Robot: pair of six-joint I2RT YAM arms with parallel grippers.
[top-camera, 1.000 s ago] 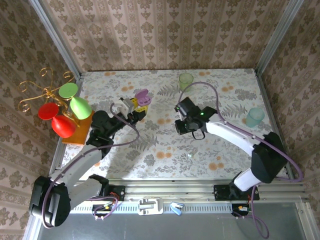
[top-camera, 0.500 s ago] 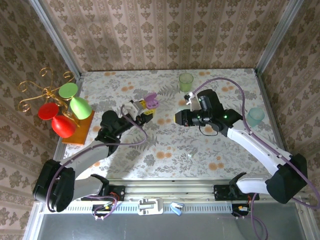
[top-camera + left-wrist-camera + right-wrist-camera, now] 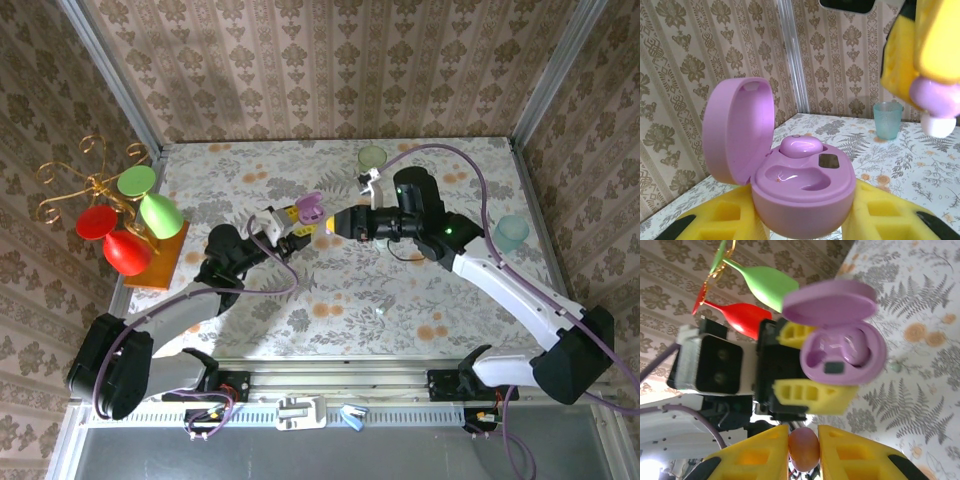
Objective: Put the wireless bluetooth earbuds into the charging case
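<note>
While left gripper (image 3: 297, 228) holds open case (image 3: 802, 195), earbud (image 3: 804, 447) near rim

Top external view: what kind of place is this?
Probably a staged robot test booth, not a home: wallpapered panels in metal framing, and a floral-clothed table edged by an aluminium rail.

Lilac charging case (image 3: 802, 200), lid up, one pink earbud (image 3: 801, 146) seated; second earbud (image 3: 804, 448) aloft nearby.

both arms angled inward, left hand (image 3: 297, 229) and right hand (image 3: 332, 224) clamped, tips near
</note>
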